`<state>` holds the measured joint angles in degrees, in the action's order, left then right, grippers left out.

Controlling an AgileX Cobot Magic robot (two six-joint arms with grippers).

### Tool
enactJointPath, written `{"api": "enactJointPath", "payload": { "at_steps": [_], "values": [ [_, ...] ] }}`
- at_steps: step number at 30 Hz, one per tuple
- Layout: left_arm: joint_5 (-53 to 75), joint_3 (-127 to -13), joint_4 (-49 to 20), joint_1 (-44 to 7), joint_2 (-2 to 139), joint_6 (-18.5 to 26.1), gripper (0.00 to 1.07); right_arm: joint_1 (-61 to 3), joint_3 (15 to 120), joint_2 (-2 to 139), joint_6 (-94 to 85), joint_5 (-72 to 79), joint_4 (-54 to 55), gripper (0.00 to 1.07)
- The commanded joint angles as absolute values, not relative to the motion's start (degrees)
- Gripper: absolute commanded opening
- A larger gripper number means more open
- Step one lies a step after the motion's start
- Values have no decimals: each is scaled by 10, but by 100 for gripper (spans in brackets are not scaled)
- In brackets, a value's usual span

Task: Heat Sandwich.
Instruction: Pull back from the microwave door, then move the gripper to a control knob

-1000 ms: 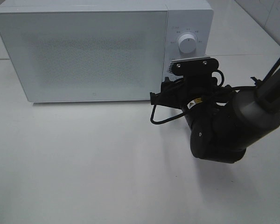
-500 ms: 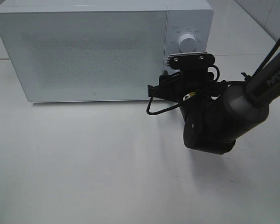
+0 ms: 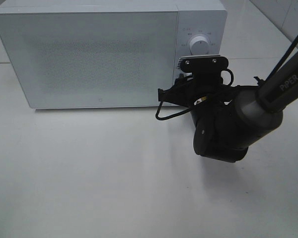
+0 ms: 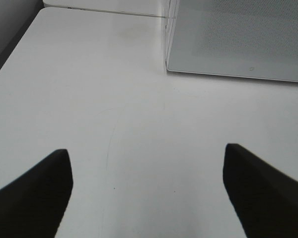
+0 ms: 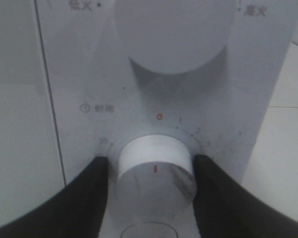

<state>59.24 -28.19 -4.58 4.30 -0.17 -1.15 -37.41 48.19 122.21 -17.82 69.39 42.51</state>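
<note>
Right gripper (image 5: 151,161): straddling the timer knob (image 5: 155,171) on the microwave (image 3: 99,54); fingers (image 5: 97,193) hugging both sides; cannot tell if it is clamping
Left gripper (image 4: 146,151): hanging spread wide over the table (image 3: 89,173)
Sandwich: not showing in any view; microwave door is standing shut

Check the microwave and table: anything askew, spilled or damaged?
Nothing stands out. The microwave door is shut, the table shows no spill, and the right gripper straddles the lower knob evenly.
</note>
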Motion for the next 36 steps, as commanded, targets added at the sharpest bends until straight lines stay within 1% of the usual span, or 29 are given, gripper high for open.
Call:
{"api": "enactJointPath", "payload": {
  "at_steps": [1,2,3,4,5,6,7,15,18,20,23,26,27,31,36],
  "values": [
    [592,-281,-50,44,-15,-11,76,-373,486,1222,-174,752,415,36],
    [592,-281,-50,44,-15,-11,76,-373,486,1222,-174,752,415,28],
    [592,-281,-50,44,-15,-11,76,-373,486,1222,-174,752,415,16],
    [592,-281,-50,44,-15,-11,76,-373,486,1222,-174,752,415,9],
    [592,-281,-50,44,-15,-11,76,-373,486,1222,-174,752,415,9],
    [592,-281,-50,44,-15,-11,76,-373,486,1222,-174,752,415,3],
    [592,-281,-50,44,-15,-11,76,-373,486,1222,-174,754,415,0],
    [592,-281,-50,44,-15,-11,76,-373,486,1222,-174,759,415,0],
    [592,-281,-50,44,-15,-11,76,-373,486,1222,-134,776,413,0],
    [592,-281,-50,44,-15,-11,76,-373,486,1222,-54,778,413,0],
    [592,-281,-50,44,-15,-11,76,-373,486,1222,-10,778,413,0],
    [592,-281,-50,44,-15,-11,76,-373,486,1220,104,778,413,0],
    [592,-281,-50,44,-15,-11,76,-373,486,1220,104,778,413,0],
    [592,-281,-50,44,-15,-11,76,-373,486,1220,262,777,413,0],
    [592,-281,-50,44,-15,-11,76,-373,486,1220,336,777,413,0]
  ]
}}
